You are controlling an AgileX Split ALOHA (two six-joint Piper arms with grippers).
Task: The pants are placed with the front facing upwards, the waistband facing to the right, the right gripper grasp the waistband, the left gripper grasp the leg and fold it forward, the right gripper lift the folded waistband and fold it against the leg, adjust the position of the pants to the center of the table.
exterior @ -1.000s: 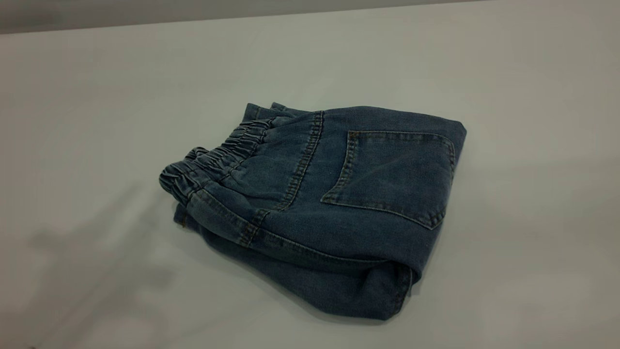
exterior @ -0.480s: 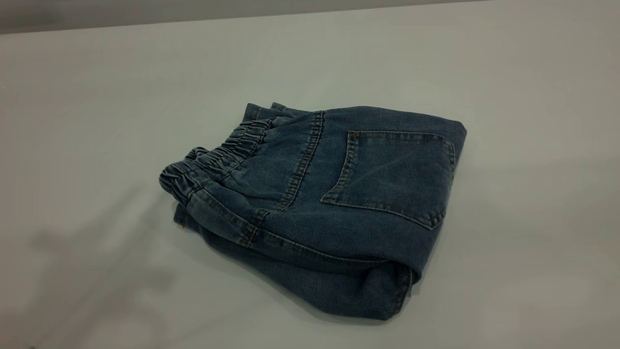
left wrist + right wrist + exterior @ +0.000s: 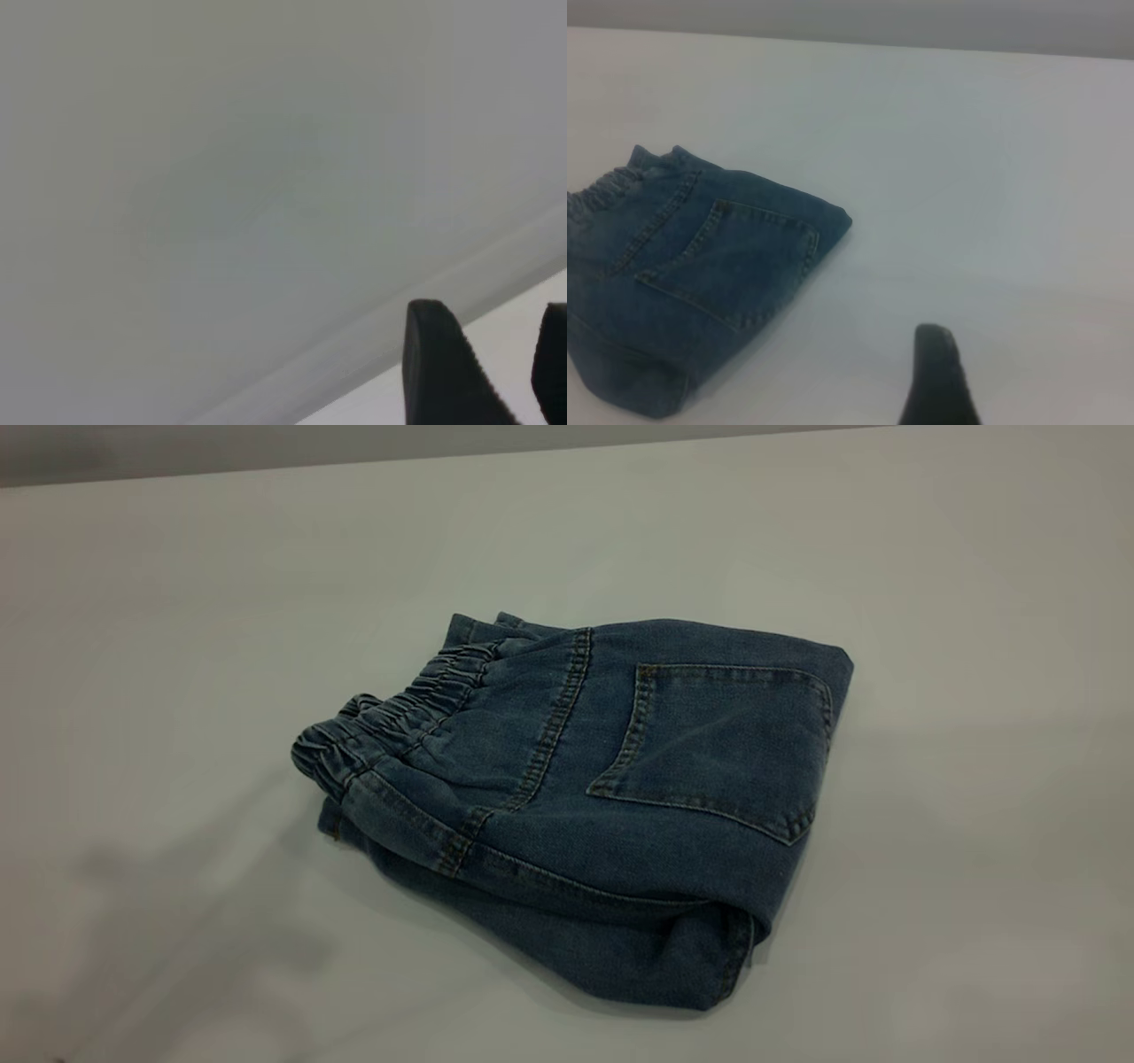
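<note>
The pants (image 3: 602,779) lie folded into a compact bundle on the table (image 3: 177,602), square back pocket (image 3: 718,744) up. The gathered waistband (image 3: 390,717) points to the left of the exterior view. No gripper shows in that view. In the right wrist view the pants (image 3: 700,283) lie well away from my right gripper (image 3: 1036,354). Only one dark finger (image 3: 935,372) shows there, with bare table beside it and nothing held. My left gripper (image 3: 492,328) hangs open over the table's edge (image 3: 372,345), away from the pants and empty.
The table's far edge (image 3: 443,456) runs along the top of the exterior view. Faint arm shadows (image 3: 177,921) fall on the table at the front left.
The pants lie just as they did. The faint shadows at the table's front left have shifted slightly.
</note>
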